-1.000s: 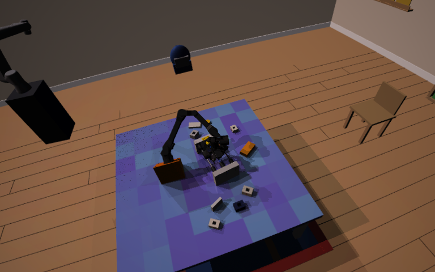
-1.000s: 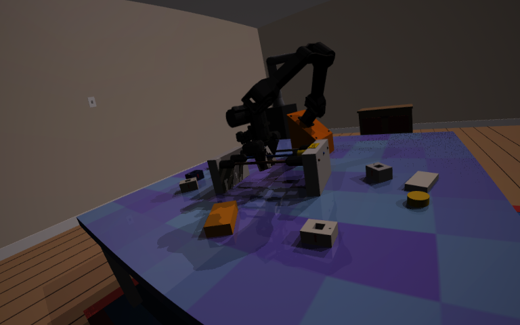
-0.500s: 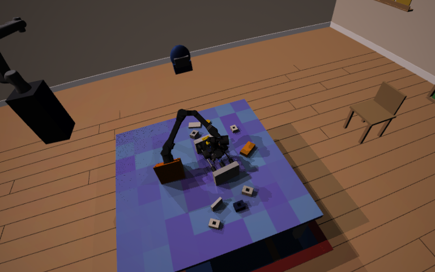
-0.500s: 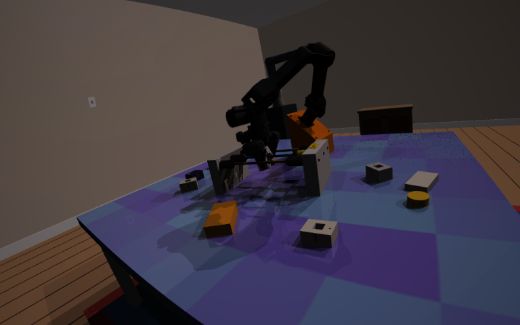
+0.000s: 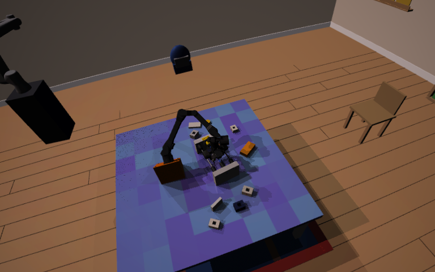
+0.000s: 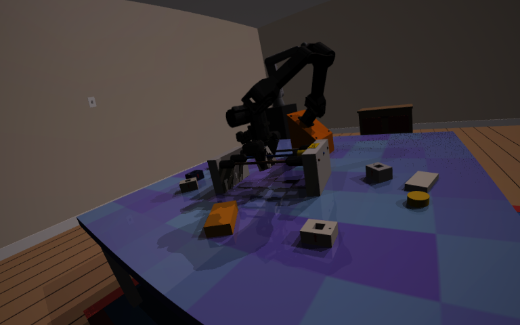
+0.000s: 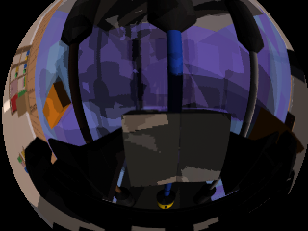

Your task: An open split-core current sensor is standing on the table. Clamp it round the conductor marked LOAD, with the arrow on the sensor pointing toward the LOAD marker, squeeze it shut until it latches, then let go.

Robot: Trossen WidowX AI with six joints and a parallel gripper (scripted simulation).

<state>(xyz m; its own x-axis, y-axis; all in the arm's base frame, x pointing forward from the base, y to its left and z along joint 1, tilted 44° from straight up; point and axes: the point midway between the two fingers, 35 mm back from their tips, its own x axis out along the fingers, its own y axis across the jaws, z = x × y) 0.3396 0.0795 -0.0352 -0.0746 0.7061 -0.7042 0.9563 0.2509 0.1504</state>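
Note:
My gripper (image 5: 218, 154) (image 6: 263, 164) (image 7: 168, 127) points down between two pale end panels (image 5: 226, 173) (image 6: 317, 172). In the wrist view its dark fingers stand wide, on the left and right of the grey sensor (image 7: 151, 159), and it is not shut on that sensor. A seam runs down the sensor's upper face. The blue conductor (image 7: 174, 53) runs into the sensor's far edge and shows again below it, in the middle. A dark conductor (image 7: 74, 82) passes on the left and a grey one (image 7: 253, 82) on the right. The latch, the arrow and the LOAD lettering cannot be made out.
An orange block (image 5: 247, 149) (image 6: 220, 216) (image 7: 52, 113) lies beside the panels. Several small blocks with square holes stand around, among them a pale one (image 6: 307, 236) and a dark one (image 5: 239, 208). A yellow disc (image 6: 418, 200) and a pale slab (image 6: 422, 180) lie near one panel.

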